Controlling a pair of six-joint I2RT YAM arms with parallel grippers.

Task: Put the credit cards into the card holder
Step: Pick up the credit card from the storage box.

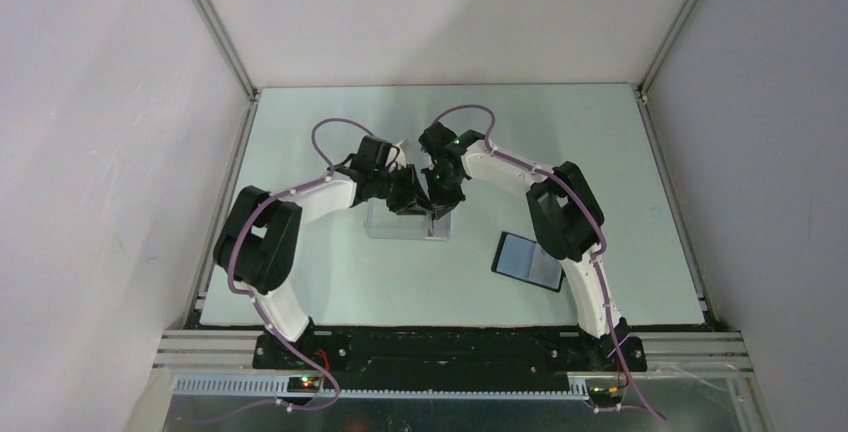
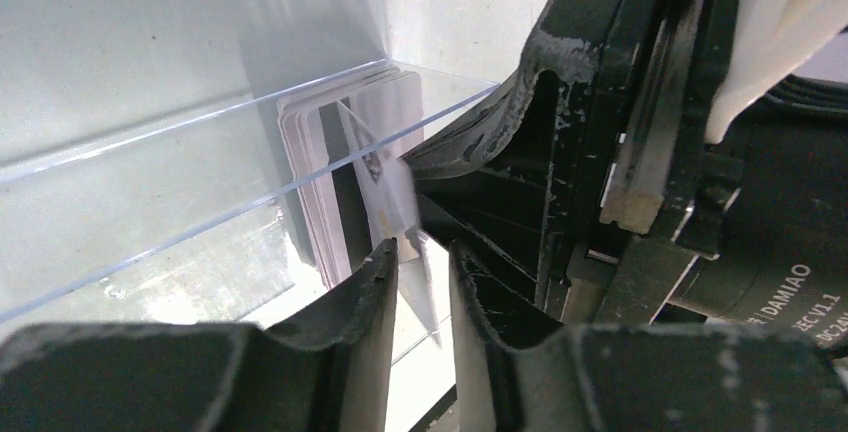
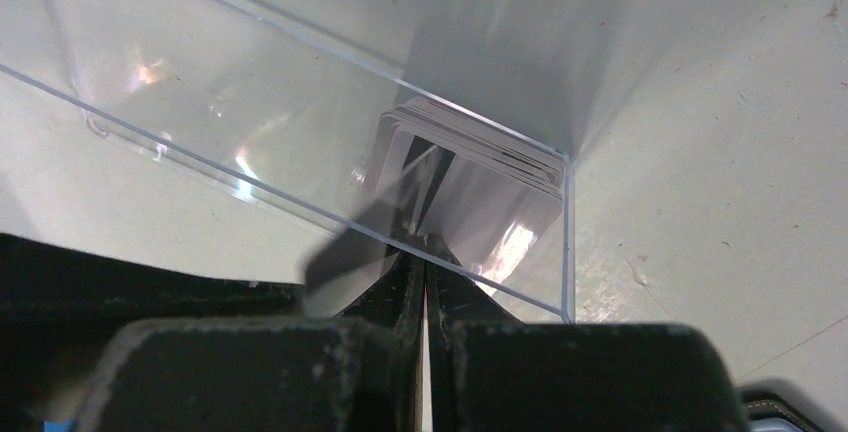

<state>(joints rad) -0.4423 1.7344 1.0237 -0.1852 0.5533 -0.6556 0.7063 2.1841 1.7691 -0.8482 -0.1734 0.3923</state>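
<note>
The whitish plastic credit card [image 2: 390, 182], likely stiff and slick, sits edge-clenched in the right pincer [image 3: 420, 244], between the released left pincer [image 2: 420, 252]'s tips.

White-and-black arms [image 1: 325, 198] — purple cables [image 1: 340, 120]

Table [image 1: 300, 292]: pale and flat, with plain walls on three sides.
Clear box [image 1: 392, 224]: transparent, near the middle of the table.
Left end effector [image 1: 412, 196]: above the box, reaching in from the left.
Right end effector [image 1: 440, 192]: just beside the left one, above the right part of the box.
Card holder [image 1: 527, 260]: lies open and flat, to the right of the box and apart from it; black rim, grey-blue inside.
Left arm [image 1: 265, 242], right arm [image 1: 565, 214]: both bent inward.
</note>
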